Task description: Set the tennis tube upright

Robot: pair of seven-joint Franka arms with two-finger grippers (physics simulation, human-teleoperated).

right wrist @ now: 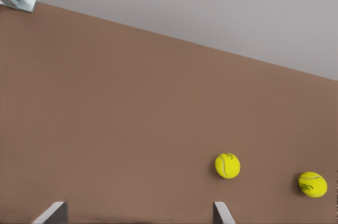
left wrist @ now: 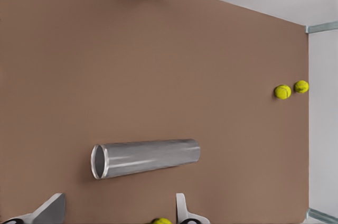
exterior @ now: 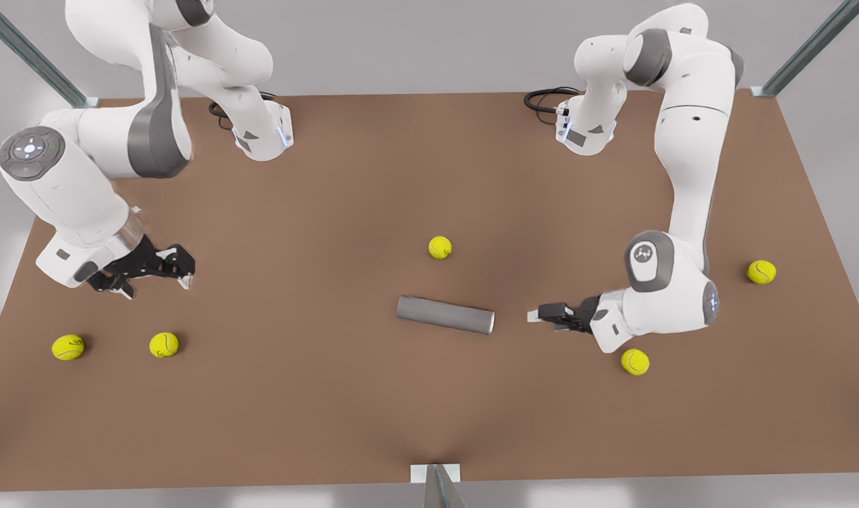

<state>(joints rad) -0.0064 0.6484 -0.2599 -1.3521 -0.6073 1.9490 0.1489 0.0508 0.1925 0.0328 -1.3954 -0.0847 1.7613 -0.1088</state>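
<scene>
The tennis tube (exterior: 443, 315) lies on its side in the middle of the brown table (exterior: 330, 409), a dark grey cylinder with its silvery rim (exterior: 490, 323) toward the front view's right. My left gripper (exterior: 535, 315) hovers well above the table, to the right of that rim end, and points at it, on the arm at the front view's right. In the left wrist view the tennis tube (left wrist: 148, 158) lies across, ahead of my open left gripper (left wrist: 117, 214). My right gripper (exterior: 157, 283) hangs at the front view's left, far from the tube. That right gripper (right wrist: 137, 216) is open and holds nothing.
Several yellow-green tennis balls lie scattered: one (exterior: 440, 247) behind the tube, one (exterior: 634, 361) beside the left arm's wrist, one (exterior: 761, 271) at the far right, two (exterior: 68, 347) (exterior: 164, 345) below the right gripper. A metal post (exterior: 436, 483) stands at the front edge.
</scene>
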